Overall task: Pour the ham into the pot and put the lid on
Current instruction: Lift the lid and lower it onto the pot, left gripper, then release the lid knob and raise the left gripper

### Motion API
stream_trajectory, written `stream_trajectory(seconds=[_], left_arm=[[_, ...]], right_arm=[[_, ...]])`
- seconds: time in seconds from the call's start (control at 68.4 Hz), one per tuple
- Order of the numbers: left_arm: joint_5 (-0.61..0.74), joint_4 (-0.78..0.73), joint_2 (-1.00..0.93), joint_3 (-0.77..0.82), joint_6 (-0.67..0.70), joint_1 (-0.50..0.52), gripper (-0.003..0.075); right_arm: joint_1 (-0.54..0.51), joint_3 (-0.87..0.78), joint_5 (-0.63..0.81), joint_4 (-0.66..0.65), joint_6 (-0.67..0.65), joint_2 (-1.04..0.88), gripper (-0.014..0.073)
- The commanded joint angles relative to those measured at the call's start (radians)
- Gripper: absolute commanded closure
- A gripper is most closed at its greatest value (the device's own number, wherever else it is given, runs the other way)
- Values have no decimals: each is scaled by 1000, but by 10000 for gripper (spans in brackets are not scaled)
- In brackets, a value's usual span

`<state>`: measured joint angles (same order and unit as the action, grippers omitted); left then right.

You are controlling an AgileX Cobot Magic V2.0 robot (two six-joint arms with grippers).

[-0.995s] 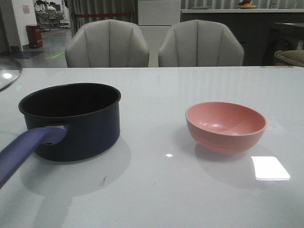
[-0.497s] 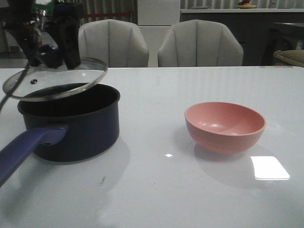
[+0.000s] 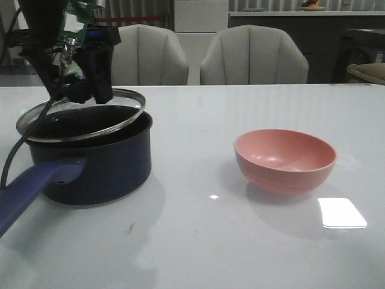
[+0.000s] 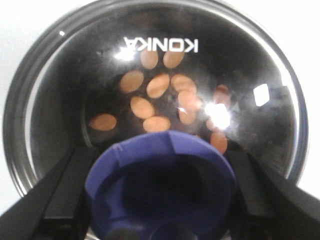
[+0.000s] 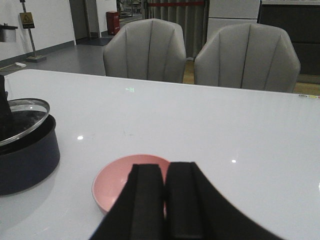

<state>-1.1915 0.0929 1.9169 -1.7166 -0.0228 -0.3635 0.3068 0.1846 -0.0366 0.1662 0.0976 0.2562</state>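
Note:
My left gripper [image 3: 84,89] is shut on the dark blue knob [image 4: 160,182] of the glass lid [image 3: 81,117]. It holds the lid tilted just over the mouth of the dark navy pot [image 3: 96,165]. Whether the lid touches the pot's rim I cannot tell. In the left wrist view the black fingers [image 4: 67,187] flank the knob, and several orange-pink ham slices [image 4: 150,107] lie in the pot under the glass [image 4: 240,65]. My right gripper [image 5: 165,169] is shut and empty on the near side of the pink bowl [image 5: 117,182], and is out of the front view.
The pot's purple-blue handle [image 3: 30,186] points toward the table's front left. The empty pink bowl [image 3: 286,159] stands to the right of the pot. Two grey chairs [image 3: 252,57] stand behind the table's far edge. The pot [image 5: 25,160] also shows in the right wrist view.
My left gripper has come in from the left with the lid, moving right until the lid is over the pot's mouth. The bowl has not moved.

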Motion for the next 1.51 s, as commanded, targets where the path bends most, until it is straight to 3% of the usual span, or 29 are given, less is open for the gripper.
stream_trajectory(seconds=[0.0,0.336,0.424,0.541,0.658,1.155,1.36,1.492], left_arm=[[44,18,-53,-34,2,-7,470],[22,18,-29,-34,2,-7,458],[6,7,-26,-34,2,-7,377],[2,4,-25,-34,2,-7,209],[-1,4,-25,-34,2,-7,120],[-2,16,-47,-126,2,-7,118],[50,16,-173,-105,-20,-7,118],[144,40,-311,1,-20,-7,118]], right_arm=[[0,27,80,2,11,6,428],[0,27,80,2,11,6,428],[0,27,80,2,11,6,428],[0,27,80,2,11,6,428],[0,27,80,2,11,6,428],[0,27,80,2,11,6,428],[0,27,80,2,11,6,428],[0,27,80,2,11,6,428]])
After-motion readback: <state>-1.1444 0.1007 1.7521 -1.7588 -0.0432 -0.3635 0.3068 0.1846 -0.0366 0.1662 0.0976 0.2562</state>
